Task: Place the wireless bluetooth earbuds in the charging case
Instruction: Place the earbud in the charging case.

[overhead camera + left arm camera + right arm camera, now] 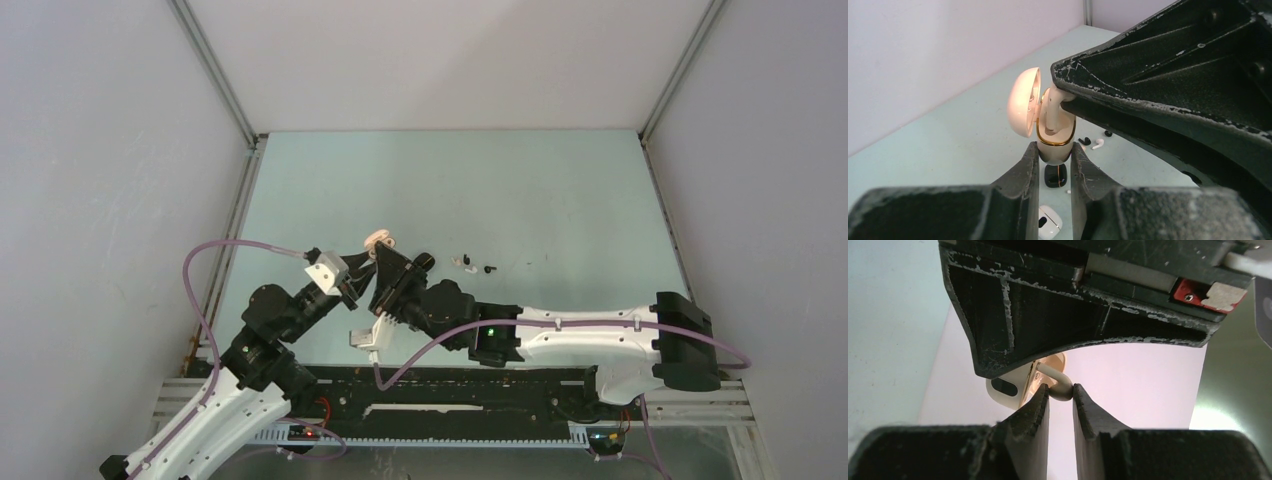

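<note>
The beige charging case [1055, 145] is held off the table by my left gripper [1055, 152], shut on its lower body, with the lid [1024, 102] swung open to the left. A beige earbud [1052, 107] stands stem-down in the case's gold-rimmed opening. My right gripper [1061, 392] is shut on that earbud's rounded head [1062, 388], close against the case [1008, 390]. In the top view both grippers [370, 258] [388, 262] meet under the case [377, 238], left of the table's middle.
Loose earbuds lie on the table just right of the grippers: two black ones, a white one [460, 262] and a beige one. Below the lifted case sit a black case [1055, 175] and a white case [1049, 222]. The right gripper's big black finger [1173, 90] crowds the left wrist view.
</note>
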Robot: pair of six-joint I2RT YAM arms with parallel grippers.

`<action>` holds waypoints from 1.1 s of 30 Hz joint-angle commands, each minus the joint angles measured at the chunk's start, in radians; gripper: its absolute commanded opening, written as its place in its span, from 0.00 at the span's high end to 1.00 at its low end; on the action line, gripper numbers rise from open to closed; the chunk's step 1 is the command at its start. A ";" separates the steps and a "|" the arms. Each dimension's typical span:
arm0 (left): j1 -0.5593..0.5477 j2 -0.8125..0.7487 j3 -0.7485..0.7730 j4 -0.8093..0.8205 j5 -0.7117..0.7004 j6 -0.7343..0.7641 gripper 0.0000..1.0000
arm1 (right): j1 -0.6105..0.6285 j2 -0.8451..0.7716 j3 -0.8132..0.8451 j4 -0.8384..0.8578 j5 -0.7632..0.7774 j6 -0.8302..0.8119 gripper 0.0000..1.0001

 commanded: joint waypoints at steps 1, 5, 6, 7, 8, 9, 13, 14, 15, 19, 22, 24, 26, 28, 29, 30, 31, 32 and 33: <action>-0.003 -0.003 0.005 0.039 0.014 0.020 1.00 | -0.010 0.007 0.007 0.044 0.036 -0.011 1.00; -0.004 -0.002 0.006 0.041 0.017 0.019 1.00 | -0.013 0.011 0.007 0.044 0.041 -0.013 1.00; -0.004 -0.001 0.005 0.041 0.019 0.019 1.00 | -0.013 0.013 0.007 0.043 0.040 -0.013 1.00; -0.004 -0.001 0.005 0.041 0.020 0.020 1.00 | -0.012 0.014 0.007 0.041 0.040 -0.014 1.00; -0.004 -0.001 0.006 0.041 0.022 0.019 1.00 | -0.013 0.015 0.006 0.043 0.041 -0.016 1.00; -0.004 -0.002 0.006 0.041 0.023 0.020 1.00 | -0.014 0.016 0.007 0.043 0.040 -0.017 1.00; -0.003 0.001 0.006 0.038 0.024 0.017 1.00 | -0.011 0.018 0.007 0.058 0.036 -0.029 1.00; -0.004 0.003 0.007 0.036 0.026 0.017 1.00 | -0.009 0.016 0.007 0.059 0.035 -0.032 1.00; -0.004 0.003 0.007 0.036 0.027 0.017 1.00 | -0.009 0.016 0.007 0.060 0.034 -0.033 1.00; -0.004 0.009 0.009 0.037 0.029 0.017 1.00 | -0.001 0.012 0.007 0.076 0.028 -0.040 1.00; -0.004 0.010 0.009 0.036 0.033 0.014 1.00 | 0.005 0.006 0.008 0.070 0.026 -0.042 1.00; -0.004 0.010 0.009 0.036 0.033 0.016 1.00 | 0.008 0.006 0.022 0.032 0.035 -0.022 1.00; -0.004 0.011 0.010 0.035 0.034 0.016 1.00 | 0.012 0.008 0.050 -0.015 0.046 0.010 1.00; -0.006 0.009 0.010 0.036 0.035 0.016 1.00 | 0.011 0.011 0.058 -0.026 0.051 0.015 1.00; -0.006 0.006 0.009 0.036 0.033 0.016 1.00 | 0.012 0.014 0.059 -0.025 0.054 0.009 1.00; -0.005 0.002 0.009 0.037 0.029 0.016 1.00 | 0.012 0.014 0.059 -0.025 0.057 0.006 1.00; -0.006 -0.002 0.007 0.038 0.027 0.017 1.00 | 0.013 0.016 0.059 -0.028 0.058 0.005 1.00; -0.005 -0.005 0.006 0.038 0.026 0.016 1.00 | 0.015 0.016 0.059 -0.035 0.060 0.006 1.00; -0.005 -0.006 0.006 0.037 0.022 0.015 1.00 | 0.016 0.015 0.059 -0.041 0.064 0.009 1.00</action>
